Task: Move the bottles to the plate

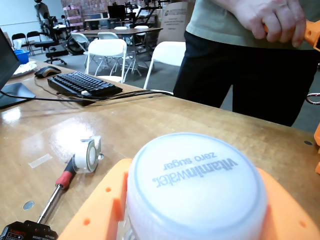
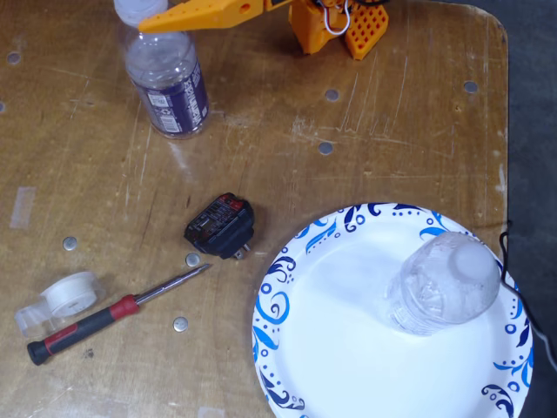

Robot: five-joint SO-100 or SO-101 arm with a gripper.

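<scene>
The labelled bottle (image 2: 167,85), clear with a dark purple-blue label, stands at the top left of the table in the fixed view. My orange gripper (image 2: 139,17) reaches in from the right and is shut around its neck just under the white cap. In the wrist view that cap (image 1: 195,175), printed "vitaminwater zero sugar", fills the lower middle, with the orange jaws of the gripper (image 1: 195,212) hugging both sides. The ribbed, unlabelled bottle (image 2: 439,283) stands upright on the right part of the white plate (image 2: 339,357) with blue swirls, at the lower right.
A black power adaptor (image 2: 220,226) lies mid-table between bottle and plate. A red-handled screwdriver (image 2: 96,318) and a clear tape roll (image 2: 70,292) lie at the lower left. The arm's base (image 2: 335,22) is at the top. A person (image 1: 250,65) stands behind the table, near a keyboard (image 1: 82,84).
</scene>
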